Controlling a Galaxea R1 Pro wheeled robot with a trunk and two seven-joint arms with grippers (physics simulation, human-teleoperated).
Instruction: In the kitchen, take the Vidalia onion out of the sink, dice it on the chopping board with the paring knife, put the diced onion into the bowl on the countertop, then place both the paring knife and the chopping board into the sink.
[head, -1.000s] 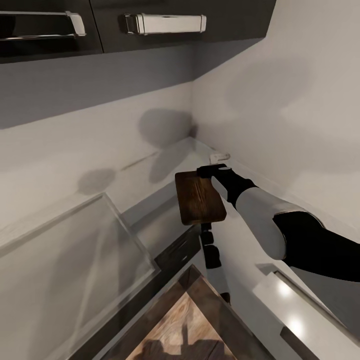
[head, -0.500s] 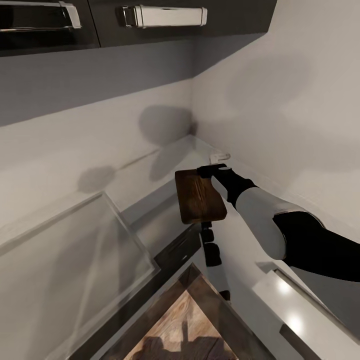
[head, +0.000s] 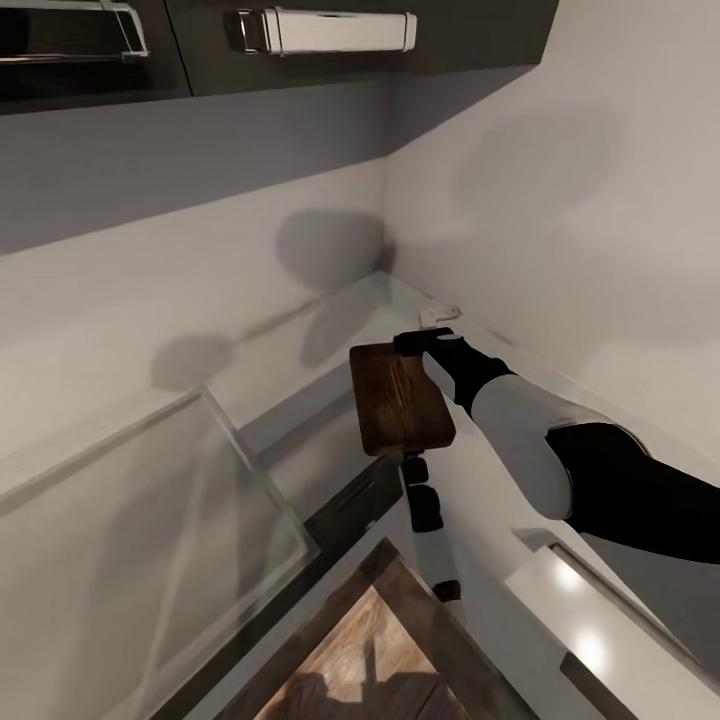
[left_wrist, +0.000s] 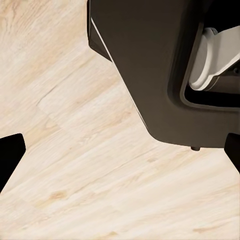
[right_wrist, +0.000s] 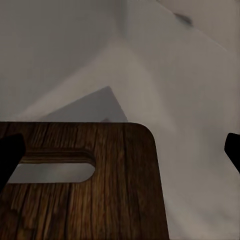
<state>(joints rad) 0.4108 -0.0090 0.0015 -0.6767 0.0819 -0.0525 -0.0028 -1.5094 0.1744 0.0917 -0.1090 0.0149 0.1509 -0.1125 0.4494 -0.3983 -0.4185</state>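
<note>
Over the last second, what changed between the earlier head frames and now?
Almost nothing. The upper cabinet handles drift slightly left in the head view while the arm holds its place, so the camera shifted a little. The dark brown wooden rectangular chopping board stays held in the air at its far end by the right end effector, with the same tilt, in front of the white corner walls. Nothing was taken or let go.

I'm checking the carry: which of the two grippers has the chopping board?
The right gripper, reaching forward at the head view's right, holds the chopping board by its slotted end above the pale surface. The left gripper hangs over wooden floor, nothing between its fingers.
</note>
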